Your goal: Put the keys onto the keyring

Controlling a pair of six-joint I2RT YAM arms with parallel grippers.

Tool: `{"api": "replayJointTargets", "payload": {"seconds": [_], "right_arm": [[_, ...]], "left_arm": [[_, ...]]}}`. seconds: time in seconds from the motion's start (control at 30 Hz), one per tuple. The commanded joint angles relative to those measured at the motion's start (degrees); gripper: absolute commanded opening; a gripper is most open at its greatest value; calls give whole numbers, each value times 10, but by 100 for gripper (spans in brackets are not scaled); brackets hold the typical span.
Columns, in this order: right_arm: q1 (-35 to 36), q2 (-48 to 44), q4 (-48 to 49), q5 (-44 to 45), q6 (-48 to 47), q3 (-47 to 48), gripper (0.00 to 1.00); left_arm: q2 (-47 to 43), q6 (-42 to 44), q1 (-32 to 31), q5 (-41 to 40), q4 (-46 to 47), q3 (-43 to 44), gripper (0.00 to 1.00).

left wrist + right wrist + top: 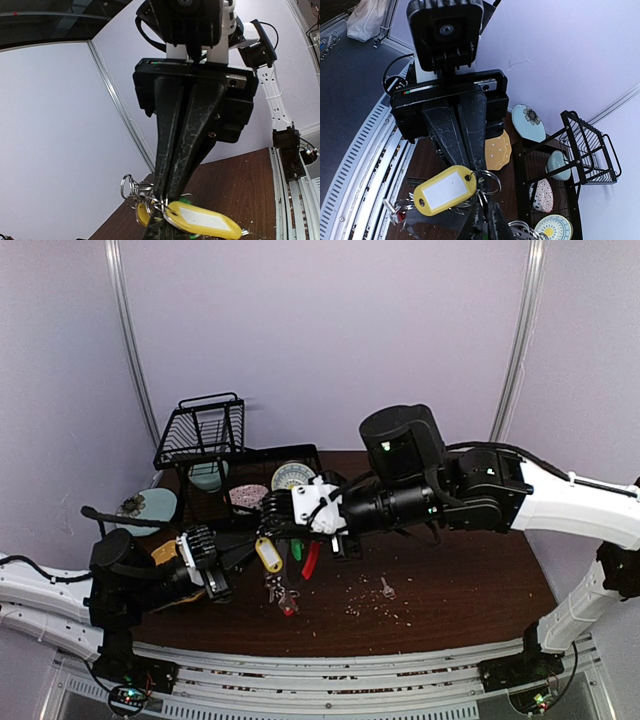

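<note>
Keyring, a bunch of silvery metal rings and chain [134, 190] with a thick curved red clip [311, 560], hung between the two arms over the left middle of the dark brown wooden surface [450, 590]. A yellow plastic tag with a white label [445, 190] and a green tag [296, 550] dangled from it. A cluster of small silver keys [280, 592] hung lowest; I could not tell whether they touched the surface. The right claw [162, 197] reached in from the right, its black fingers pressed together on the rings. The left claw [477, 172] came from the opposite side, likewise closed, pinching the same rings just above the yellow tag. One loose small silver key [386, 588] lay apart to the right on the surface, near a scatter of pale crumbs [365, 605]. Behind the bunch stood a black wire dish rack [205, 430], and beside it lay a pale blue flowered plate [527, 122] and a yellow dotted dish [497, 150].
</note>
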Motion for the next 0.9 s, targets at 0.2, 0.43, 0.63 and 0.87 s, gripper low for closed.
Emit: {"api": "replayJointTargets", "payload": {"seconds": [0.2,0.43,0.63,0.87], "right_arm": [[12,27,-40,76,-34,36,9],[18,32,-56,103,-44,37,11],[30,39,-73,140,-76,43,9],[38,43,-90,148,-86,58,0]], "left_arm": [[-3,21,-3,23,33,14,0],[-7,21,-3,22,36,10,0],[-7,21,-3,21,35,10,0],[-7,22,-3,21,35,10,0]]}}
